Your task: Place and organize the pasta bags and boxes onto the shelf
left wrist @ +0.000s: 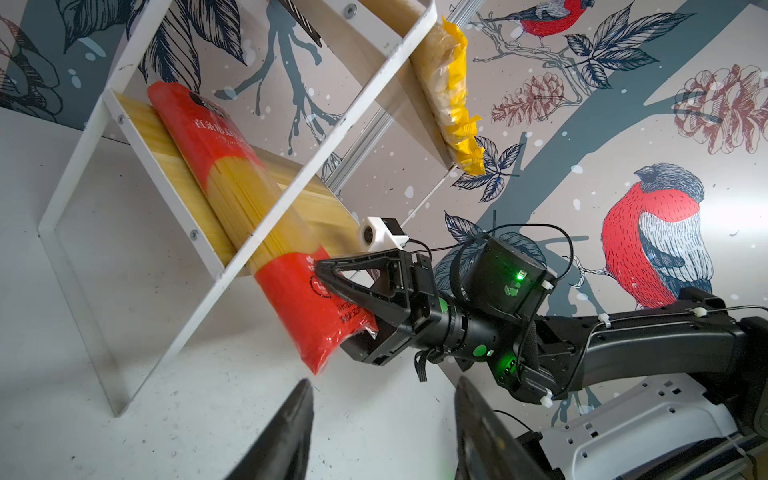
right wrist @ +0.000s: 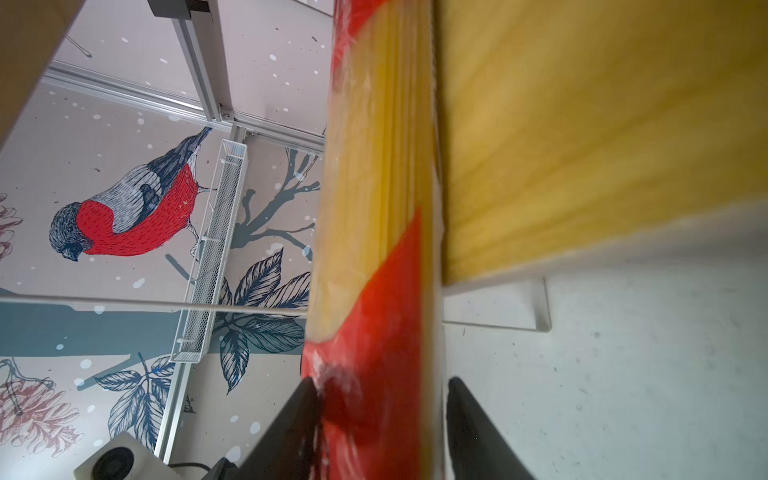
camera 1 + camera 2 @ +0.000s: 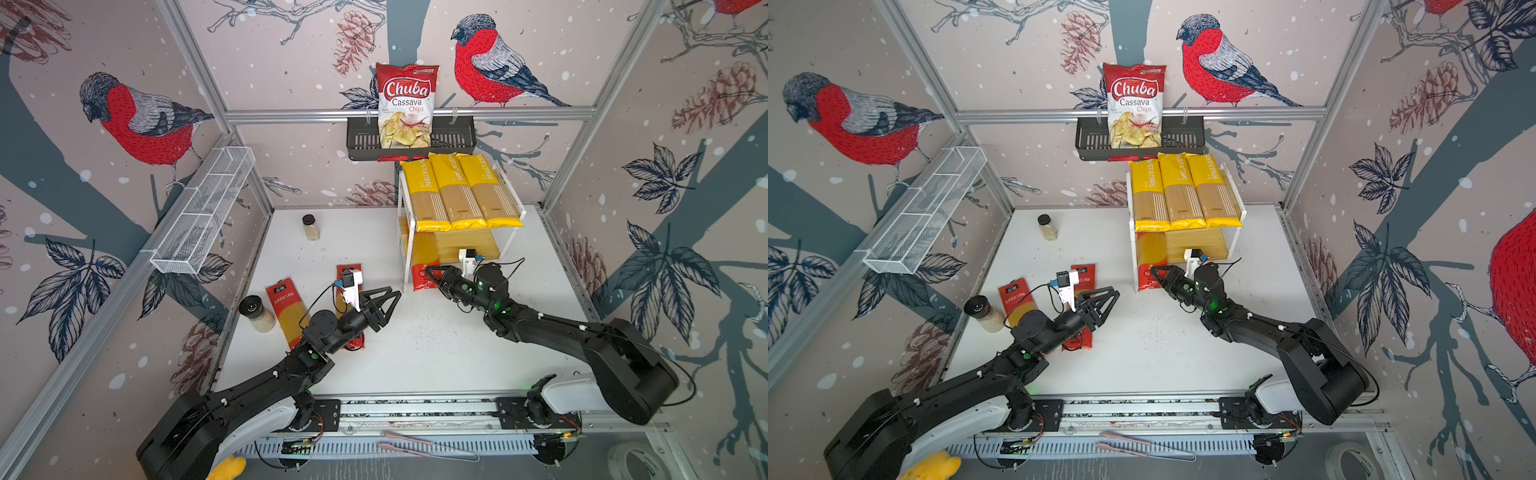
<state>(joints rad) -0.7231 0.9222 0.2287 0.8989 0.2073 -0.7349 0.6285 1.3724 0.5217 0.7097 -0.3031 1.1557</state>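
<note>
Three yellow pasta packs (image 3: 457, 191) lie side by side on the top board of the shelf (image 3: 409, 245). A red pasta pack (image 3: 424, 266) (image 2: 374, 249) lies on the lower board along its left side, its near end sticking out over the table. My right gripper (image 3: 430, 276) (image 2: 382, 380) is open around that end; one finger touches the pack, the other stands just off it. Two more red packs (image 3: 286, 311) (image 3: 1084, 276) lie on the table at the left, the nearer-centre one partly under my left arm. My left gripper (image 3: 395, 291) (image 1: 383, 381) hovers open and empty over bare table.
A Chuba chips bag (image 3: 405, 104) stands in the black wall basket (image 3: 453, 141) above the shelf. A white wire basket (image 3: 203, 212) hangs on the left wall. A small spice jar (image 3: 311, 227) stands at the back; a bigger jar (image 3: 255, 313) sits at the table's left edge.
</note>
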